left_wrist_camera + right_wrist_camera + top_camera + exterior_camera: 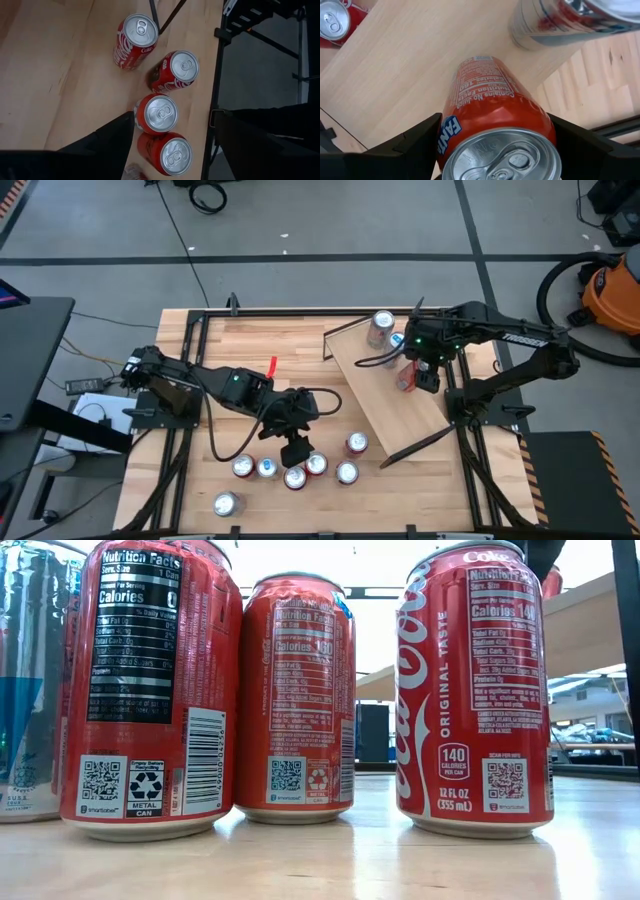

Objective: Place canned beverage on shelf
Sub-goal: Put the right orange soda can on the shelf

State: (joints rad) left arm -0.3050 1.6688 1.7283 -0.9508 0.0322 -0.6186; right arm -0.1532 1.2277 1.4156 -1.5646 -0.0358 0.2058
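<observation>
Table [200,340]: butcher-block top, bearing all items below.

Shelf [385,395]: long light plank lying aslant on the table's right half, black rails at its ends.

Right gripper [420,372]: over the shelf's upper right part, fingers [415,142] either side of an upright orange can [492,110] standing on the plank; whether they still press the can cannot be told. The can's long axis runs straight up between the jaws, so the likely next move is a straight lift away.

Left gripper [295,450]: jaws apart, empty, hovering above the red cans [160,112] at the table's near edge; the nearer arm for those.

Silver can [381,328]: already on the shelf, just beside the orange can.
</observation>
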